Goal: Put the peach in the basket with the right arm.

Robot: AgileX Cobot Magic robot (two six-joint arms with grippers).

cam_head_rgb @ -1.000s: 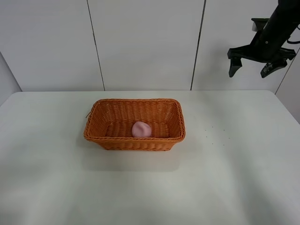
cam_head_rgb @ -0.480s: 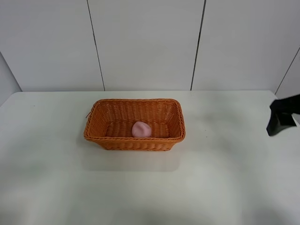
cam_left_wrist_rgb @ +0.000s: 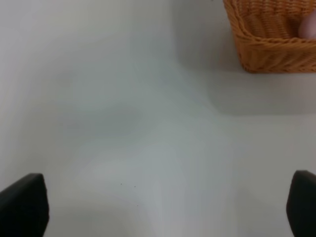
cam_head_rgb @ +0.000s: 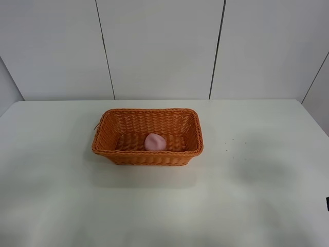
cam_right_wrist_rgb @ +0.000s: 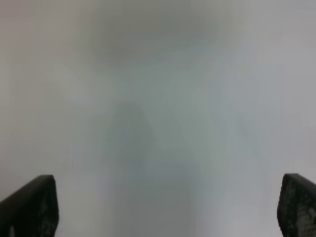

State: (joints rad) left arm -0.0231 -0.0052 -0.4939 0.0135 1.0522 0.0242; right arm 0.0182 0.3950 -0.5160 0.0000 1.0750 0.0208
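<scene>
since a second earlier the right arm had dropped out of the high view, both sets of jaws spread over bare counter (cam_head_rgb: 267,206), leaving the peach (cam_head_rgb: 154,142) inside the basket (cam_head_rgb: 148,157); apparently nothing remained but retreat.

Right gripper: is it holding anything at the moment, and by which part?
Nothing. The right gripper is open over bare table; the peach lies in the basket.

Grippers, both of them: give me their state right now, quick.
Left gripper: open, holding nothing, over bare table.
Right gripper: open, holding nothing; the peach lies in the basket.
</scene>
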